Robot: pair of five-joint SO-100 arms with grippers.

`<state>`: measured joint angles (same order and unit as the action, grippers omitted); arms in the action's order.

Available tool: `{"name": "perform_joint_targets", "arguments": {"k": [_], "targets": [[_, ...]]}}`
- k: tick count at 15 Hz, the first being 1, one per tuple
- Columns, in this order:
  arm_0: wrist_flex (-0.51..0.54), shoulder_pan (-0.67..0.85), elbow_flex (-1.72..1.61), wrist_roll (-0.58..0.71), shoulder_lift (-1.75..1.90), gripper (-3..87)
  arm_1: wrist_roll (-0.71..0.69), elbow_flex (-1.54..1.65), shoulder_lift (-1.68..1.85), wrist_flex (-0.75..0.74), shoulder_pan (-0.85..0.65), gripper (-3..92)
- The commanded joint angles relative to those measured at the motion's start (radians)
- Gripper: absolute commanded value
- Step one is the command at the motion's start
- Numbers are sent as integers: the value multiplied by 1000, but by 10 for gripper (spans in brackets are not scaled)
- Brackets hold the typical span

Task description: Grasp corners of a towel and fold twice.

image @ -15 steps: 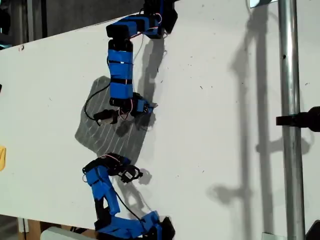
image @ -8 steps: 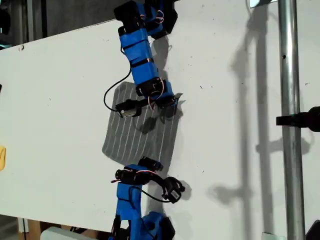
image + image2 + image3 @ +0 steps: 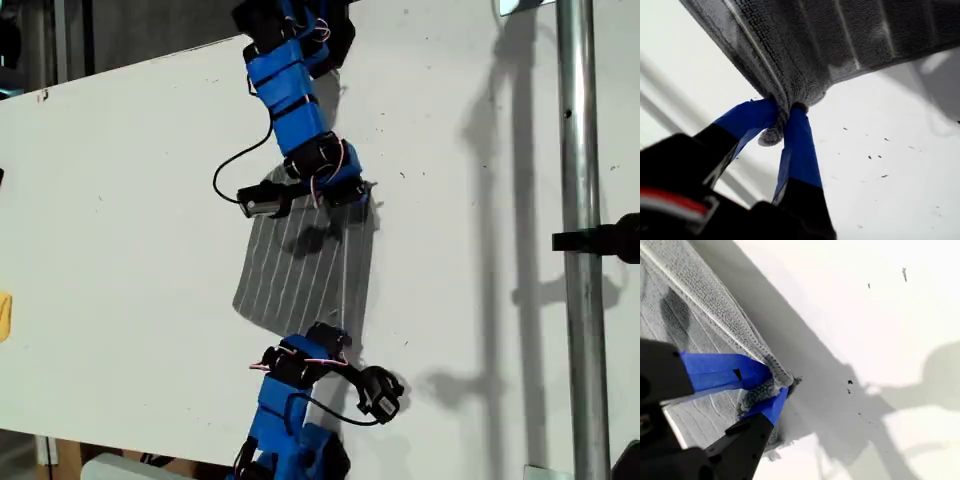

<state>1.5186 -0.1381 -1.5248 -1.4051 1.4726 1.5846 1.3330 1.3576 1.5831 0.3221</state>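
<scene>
White surface (image 3: 120,200) carries everything; metal pole (image 3: 582,300) stands at 3 o'clock in exterior view. Towel (image 3: 300,275), grey with white stripes, lies near centre of exterior view, stretched between two blue arms, one entering from 12 o'clock, other from 6 o'clock. You cannot match either arm to a wrist view. My first gripper (image 3: 785,115): fingers (image 3: 800,150) pinched tight on bunched first corner (image 3: 771,136). My second gripper (image 3: 777,385): fingers (image 3: 720,370) clamped on second corner (image 3: 787,380).
</scene>
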Motion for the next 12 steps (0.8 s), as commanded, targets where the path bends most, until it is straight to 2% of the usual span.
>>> {"name": "perform_joint_targets", "arguments": {"k": [1,5,7,9,12], "targets": [[-20,146,6,150,84,-29,-46,67,160,67,-91,-2],[-52,526,126,555,-18,-29,-288,261,330,41,-402,-2],[17,689,345,710,-187,-29,-451,307,365,2,-592,-2],[110,799,638,815,-371,-29,-597,308,383,-23,-767,-2],[95,917,713,882,-368,-29,-772,222,393,-2,-973,-2]]}}
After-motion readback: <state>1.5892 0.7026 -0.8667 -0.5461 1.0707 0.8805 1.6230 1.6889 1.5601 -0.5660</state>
